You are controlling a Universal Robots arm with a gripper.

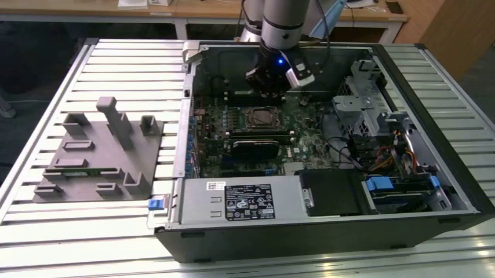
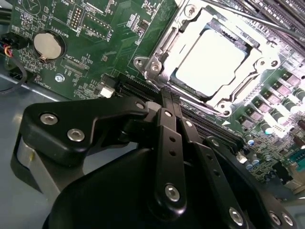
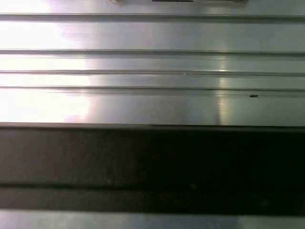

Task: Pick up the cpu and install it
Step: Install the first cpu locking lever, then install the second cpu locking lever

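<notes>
The tool point(image 2: 167, 102), fingers pressed together and empty, hovers just beside the cpu point(image 2: 212, 57) seated in its motherboard socket point(image 2: 157, 64); a stray dip could scrape the open retention frame.

Slatted metal table point(image 1: 93, 231) carries a computer case point(image 1: 325, 231) and grey fixture point(image 1: 101, 159).

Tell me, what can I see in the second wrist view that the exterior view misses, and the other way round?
Second wrist view: a close look at the cpu sitting in its metal socket frame, and a round coin battery.
Exterior view: the whole open computer case, the grey fixture block on the slatted table, and the arm above.
Both: the gripper and green motherboard.
</notes>
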